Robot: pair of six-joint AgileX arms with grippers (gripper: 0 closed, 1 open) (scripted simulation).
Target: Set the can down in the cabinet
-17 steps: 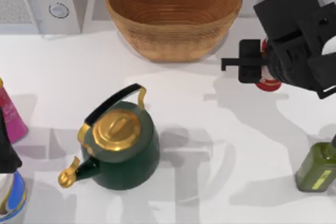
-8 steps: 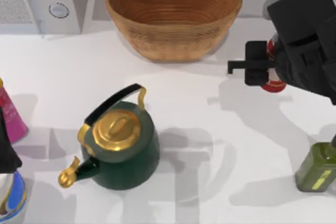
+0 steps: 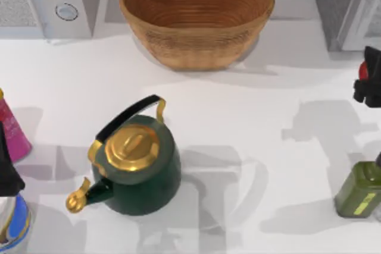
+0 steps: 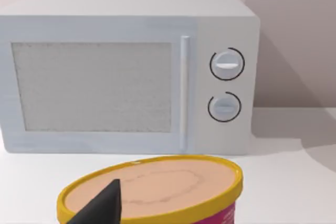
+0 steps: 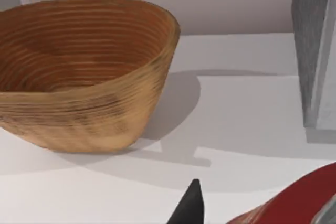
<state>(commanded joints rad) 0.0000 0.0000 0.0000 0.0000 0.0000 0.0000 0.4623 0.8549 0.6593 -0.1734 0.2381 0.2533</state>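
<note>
right gripper (image 3: 370,84) sits at the table's right edge, jaws clenched on the can (image 5: 294,200) — a red patch of it shows against the black fingers from above. the grey cabinet (image 3: 348,4) stands just behind, at the back right corner. olive-green bottle (image 3: 359,187) stands in front of the gripper. wicker basket (image 3: 196,13) sits back centre, green kettle (image 3: 136,162) front left. left gripper (image 4: 102,205) is parked over a yellow-rimmed tub (image 4: 157,190) facing the microwave (image 4: 126,72) — its jaw state cannot be told.
</note>
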